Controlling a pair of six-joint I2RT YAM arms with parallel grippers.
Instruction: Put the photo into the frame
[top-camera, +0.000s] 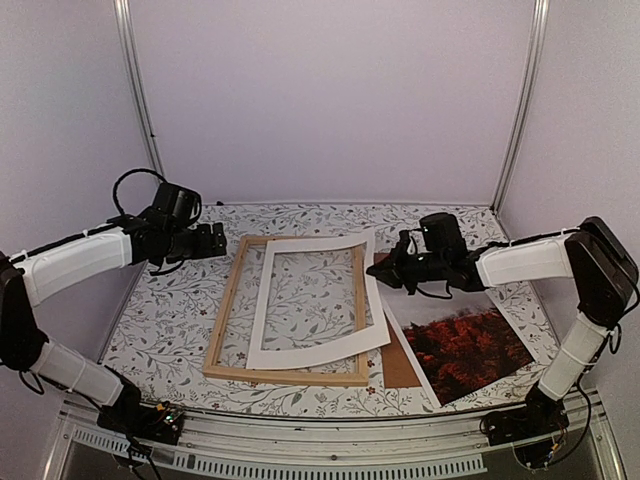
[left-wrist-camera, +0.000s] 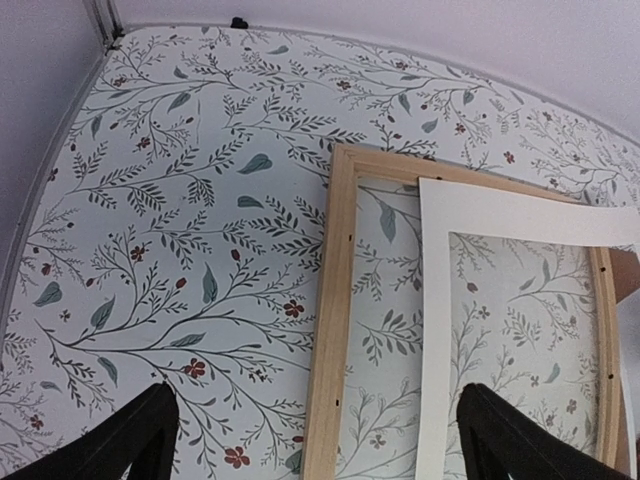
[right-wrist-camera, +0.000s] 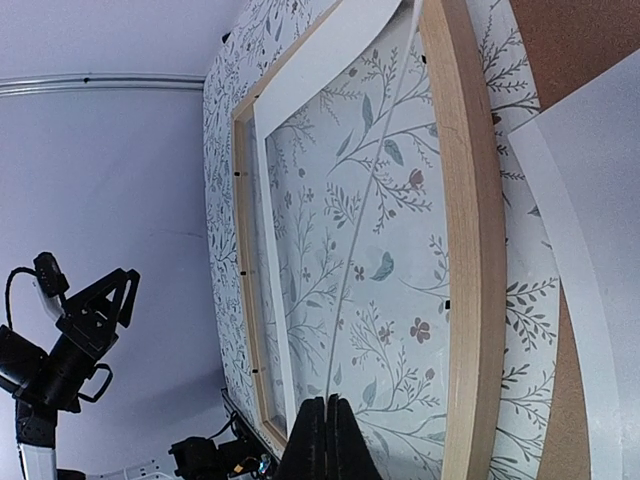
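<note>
Top external: high above the frame (top-camera: 285, 376), from its near side, looking down. Left wrist: close above its left strip. Right wrist: low beside its right strip — facing left across it. All share the frame.

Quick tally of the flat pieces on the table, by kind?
wooden frame: 1
white mat: 1
photo: 1
brown backing board: 1
Total: 4

You've got one frame (top-camera: 226, 310), one white mat (top-camera: 262, 315), one photo (top-camera: 465, 345) and, I think, just one brown board (top-camera: 398, 365), though it's mostly covered. One left gripper (top-camera: 221, 241), one right gripper (top-camera: 373, 268), one bench (top-camera: 170, 310).
</note>
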